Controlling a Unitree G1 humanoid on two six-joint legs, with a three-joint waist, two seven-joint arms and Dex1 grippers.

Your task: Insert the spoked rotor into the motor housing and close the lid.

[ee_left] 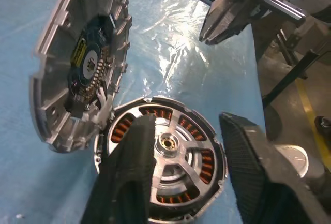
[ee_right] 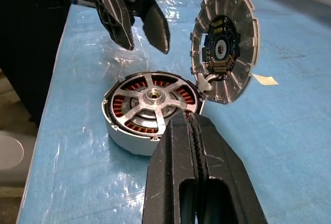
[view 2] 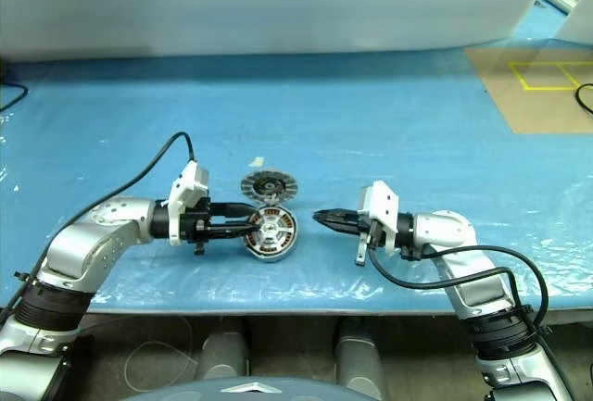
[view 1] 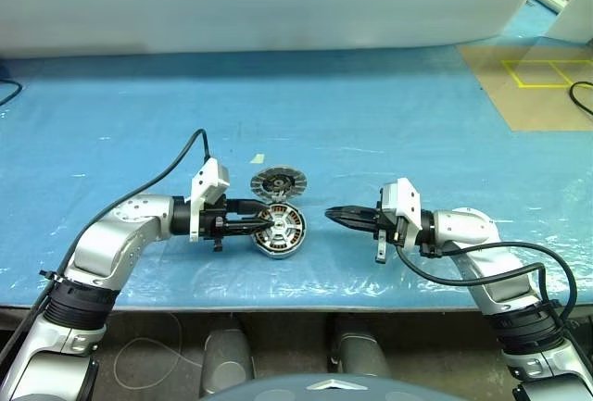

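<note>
The left gripper (view 1: 264,226) hung right over the round silver motor housing with its ring of copper-coloured windings (view 1: 281,231), its black fingers (ee_left: 132,175) parted and clear of the metal. The silver spoked rotor (ee_right: 153,100) sat inside the housing, flat on the blue plastic-covered desk (view 1: 371,123). The finned round grey metal lid (view 1: 277,181) stood tilted open at the housing's far edge. Across from it, apart from the housing, the right gripper (view 1: 332,215) pointed in with fingers pressed together, holding nothing.
</note>
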